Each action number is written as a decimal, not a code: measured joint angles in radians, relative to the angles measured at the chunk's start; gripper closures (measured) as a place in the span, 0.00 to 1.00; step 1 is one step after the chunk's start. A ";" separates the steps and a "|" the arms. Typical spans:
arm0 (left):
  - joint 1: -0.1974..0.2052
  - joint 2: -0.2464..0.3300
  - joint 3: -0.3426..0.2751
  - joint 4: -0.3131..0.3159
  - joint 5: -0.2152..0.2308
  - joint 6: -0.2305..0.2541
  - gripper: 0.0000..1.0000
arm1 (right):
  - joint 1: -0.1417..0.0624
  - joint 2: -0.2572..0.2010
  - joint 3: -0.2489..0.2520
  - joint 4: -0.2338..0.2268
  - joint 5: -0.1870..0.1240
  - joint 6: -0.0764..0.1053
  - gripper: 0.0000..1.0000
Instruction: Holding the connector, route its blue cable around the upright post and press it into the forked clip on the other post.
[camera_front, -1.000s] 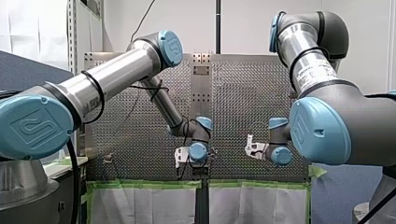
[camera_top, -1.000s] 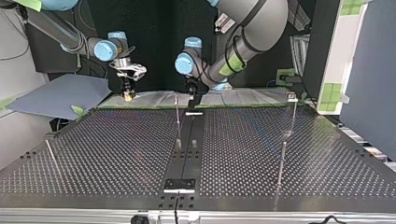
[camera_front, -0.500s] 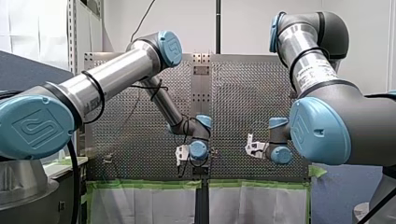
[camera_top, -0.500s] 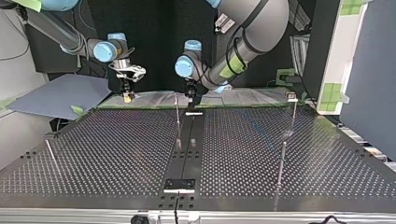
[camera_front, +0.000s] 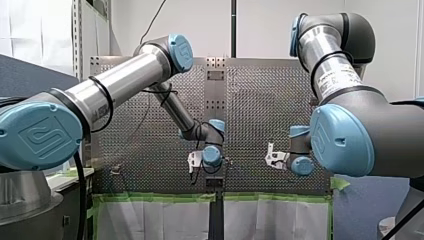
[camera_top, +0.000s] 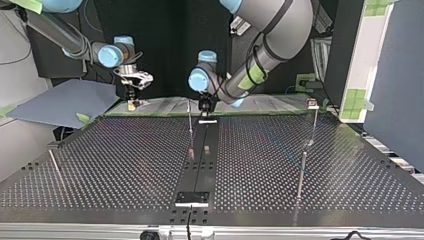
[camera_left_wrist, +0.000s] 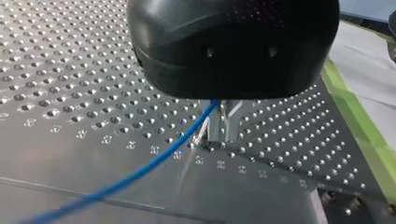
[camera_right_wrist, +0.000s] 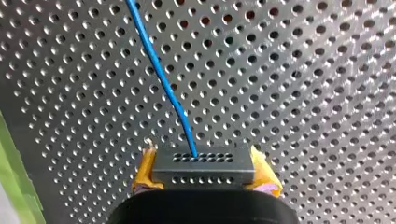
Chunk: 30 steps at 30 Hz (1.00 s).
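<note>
In the right wrist view my right gripper (camera_right_wrist: 205, 161) is shut on a grey connector (camera_right_wrist: 204, 171), with a yellow pad (camera_right_wrist: 145, 170) on each side of it. A blue cable (camera_right_wrist: 161, 74) leaves the connector's face and runs ahead over the perforated plate. In the left wrist view my left gripper (camera_left_wrist: 223, 127) has its metal fingers (camera_left_wrist: 229, 122) shut on the blue cable (camera_left_wrist: 154, 161), just above the plate. The top view shows my right gripper (camera_top: 131, 104) at the left and my left gripper (camera_top: 204, 105) beside a thin upright post (camera_top: 190, 125). A post with a clip (camera_top: 312, 104) stands at the right.
Another upright post (camera_top: 301, 172) stands nearer the top view's camera at the right, and a tilted rod (camera_top: 54, 162) at the left. A black rail (camera_top: 200, 160) runs down the table's middle. Green tape (camera_top: 150, 107) edges the table's far side.
In the top view my right gripper has drifted slightly left with the connector. My left wrist has turned and shifted a little by the middle post.
</note>
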 joint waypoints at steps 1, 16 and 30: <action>0.002 0.000 0.002 -0.003 0.001 0.000 0.91 | -0.001 0.000 -0.003 0.003 0.004 0.000 1.00; 0.032 0.000 0.009 -0.013 0.023 0.000 0.91 | -0.011 0.003 -0.025 0.017 0.020 0.003 1.00; 0.050 0.000 0.019 -0.013 0.017 0.000 0.88 | -0.020 0.004 -0.032 -0.016 0.064 0.003 1.00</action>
